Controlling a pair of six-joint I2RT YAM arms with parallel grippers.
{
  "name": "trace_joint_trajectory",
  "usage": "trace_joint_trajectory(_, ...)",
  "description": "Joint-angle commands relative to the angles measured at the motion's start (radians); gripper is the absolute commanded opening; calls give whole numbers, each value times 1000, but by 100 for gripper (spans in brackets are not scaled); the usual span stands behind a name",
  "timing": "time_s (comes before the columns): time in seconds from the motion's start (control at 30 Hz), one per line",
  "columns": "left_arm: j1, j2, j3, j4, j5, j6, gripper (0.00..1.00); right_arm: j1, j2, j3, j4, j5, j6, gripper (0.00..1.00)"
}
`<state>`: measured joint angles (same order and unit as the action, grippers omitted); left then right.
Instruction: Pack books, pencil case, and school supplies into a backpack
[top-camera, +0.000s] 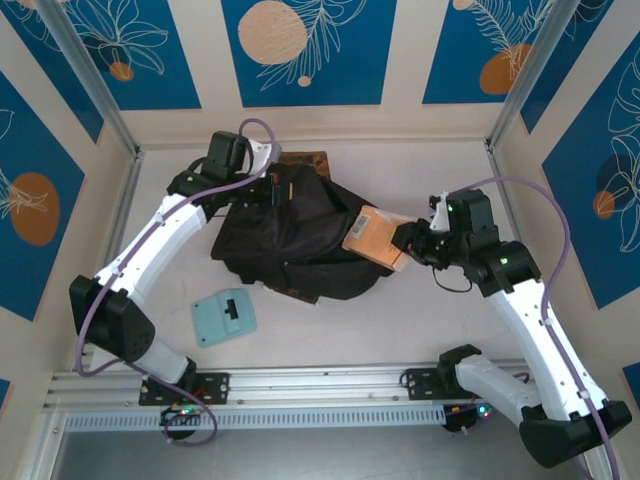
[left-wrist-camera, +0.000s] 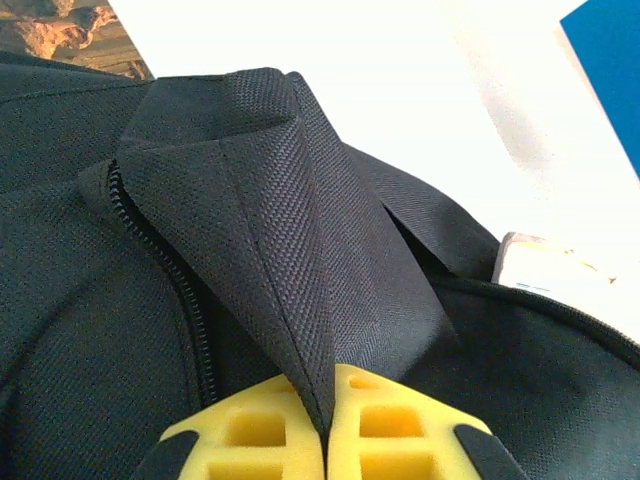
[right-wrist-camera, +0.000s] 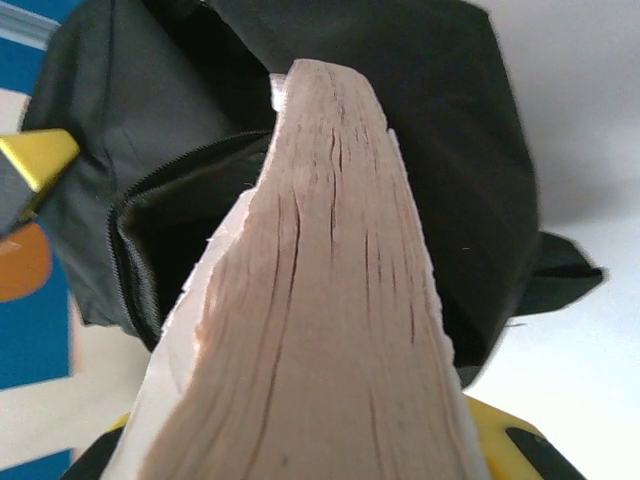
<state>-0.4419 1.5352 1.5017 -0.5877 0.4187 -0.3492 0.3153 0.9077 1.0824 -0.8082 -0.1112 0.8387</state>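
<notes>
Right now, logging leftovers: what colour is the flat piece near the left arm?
Light-teal piece, black patch; top view.

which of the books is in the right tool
The orange book at the right side of the backpack, clamped in the right tool. The dark brown thing lies under the backpack, ungripped.

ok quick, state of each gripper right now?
Left gripper: jaws closed, pinching a fold of the backpack.
Right gripper: jaws closed on the orange book at the backpack's opening.
</notes>
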Motion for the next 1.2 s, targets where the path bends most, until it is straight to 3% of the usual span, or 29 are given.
trace_joint_trajectory(0.0,-30,-37,15,130,75,-9,1,-25,-60,-110,222,-83,192,0)
trace_joint_trajectory(0.07,-55,-33,5,89,41,-5,21,-45,-100,-216,360,-115,313,0)
trace_joint_trajectory(0.2,-123,-2,-8,-16,-52,24,49,-101,-150,-453,689,-218,526,0)
trace_joint_trajectory(0.37,-207,44,75,-153,-200,81,62,-155,-174,-592,840,-275,543,0)
trace_joint_trajectory(0.5,-268,114,210,-240,-285,106,66,-186,-230,-668,921,-306,527,0)
trace_joint_trajectory(0.77,-439,362,560,-447,-454,179,71,-196,-369,-718,897,-312,455,0)
trace_joint_trajectory(1.0,-462,549,706,-537,-519,178,71,-196,-372,-737,909,-334,461,0)
trace_joint_trajectory(1.07,-462,579,723,-546,-540,179,66,-199,-373,-737,909,-336,460,0)
trace_joint_trajectory(1.17,-462,601,728,-538,-571,184,44,-198,-376,-737,911,-335,461,0)
